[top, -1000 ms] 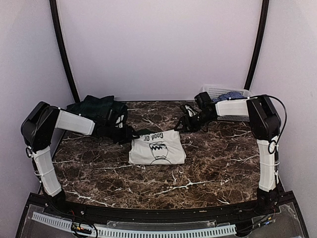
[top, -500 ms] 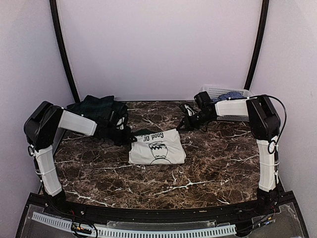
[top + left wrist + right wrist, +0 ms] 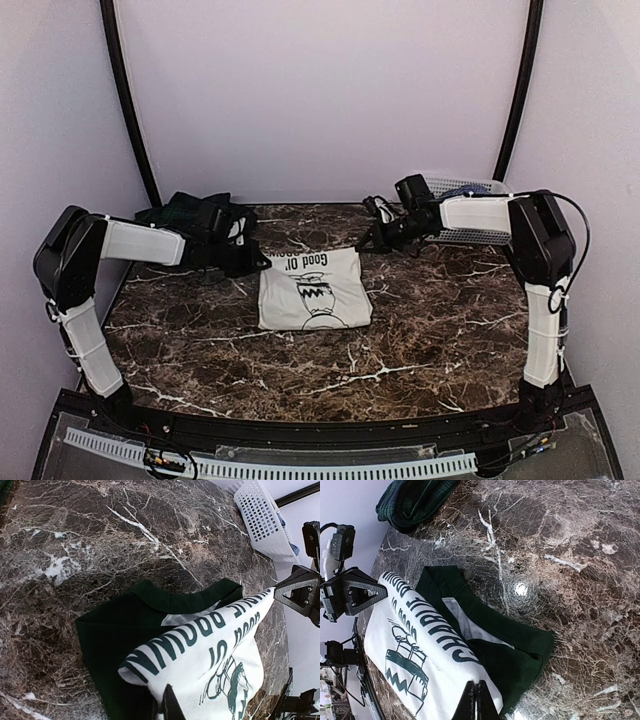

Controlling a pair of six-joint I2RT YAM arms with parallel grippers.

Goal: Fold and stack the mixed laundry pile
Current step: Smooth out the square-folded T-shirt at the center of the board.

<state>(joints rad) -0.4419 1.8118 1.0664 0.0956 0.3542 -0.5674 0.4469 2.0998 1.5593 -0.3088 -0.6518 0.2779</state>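
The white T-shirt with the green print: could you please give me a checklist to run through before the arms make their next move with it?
1. Left gripper shut on the white T-shirt at its far left corner: ok.
2. Right gripper shut on its far right corner: ok.
3. Far edge raised and spanning between both grippers: ok.
4. Dark green layer underneath caught in both grips: cannot tell.
5. Dark green plaid garment lying apart from the shirt: ok.
6. Bare marble table on the near side to lay the fold on: ok.
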